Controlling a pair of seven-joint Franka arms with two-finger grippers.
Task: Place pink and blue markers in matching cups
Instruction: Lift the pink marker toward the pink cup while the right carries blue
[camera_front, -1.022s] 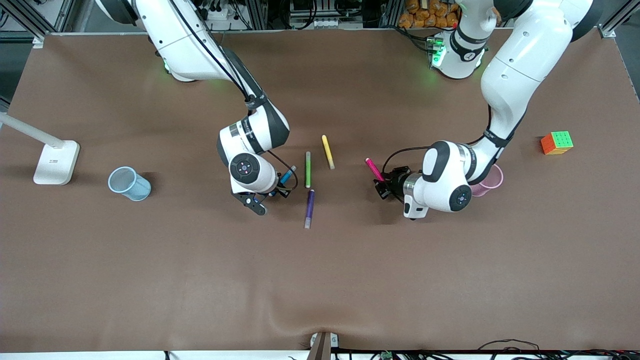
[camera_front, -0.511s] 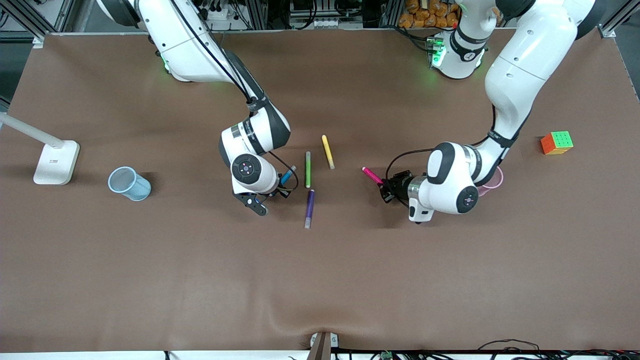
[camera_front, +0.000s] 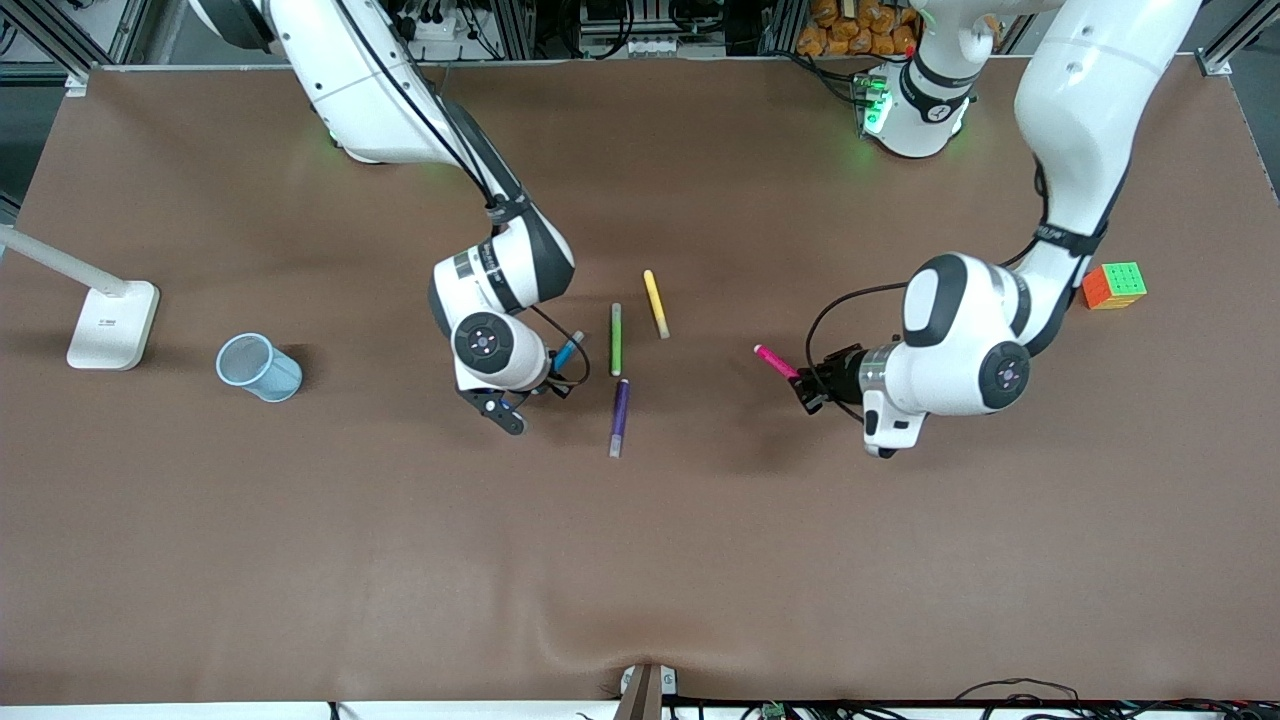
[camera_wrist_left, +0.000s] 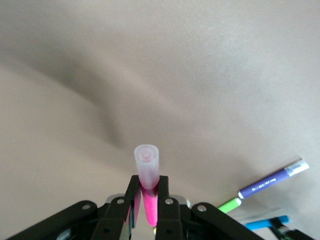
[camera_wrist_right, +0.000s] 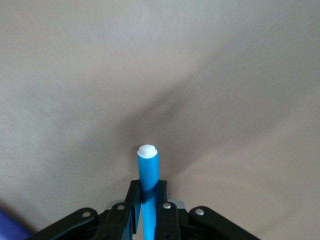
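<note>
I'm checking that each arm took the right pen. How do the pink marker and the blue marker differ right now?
The pink marker is clamped in the left gripper; the blue marker is in the right gripper. The pink marker shows a pale see-through cap at its free end; the blue marker's free end is solid blue with a small white tip. Both are slim pens, gripped near one end and raised above the brown table.

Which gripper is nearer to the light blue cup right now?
Right. The right gripper, holding the blue marker, is nearer to the light blue cup; the left gripper, holding the pink marker, is much farther away.
</note>
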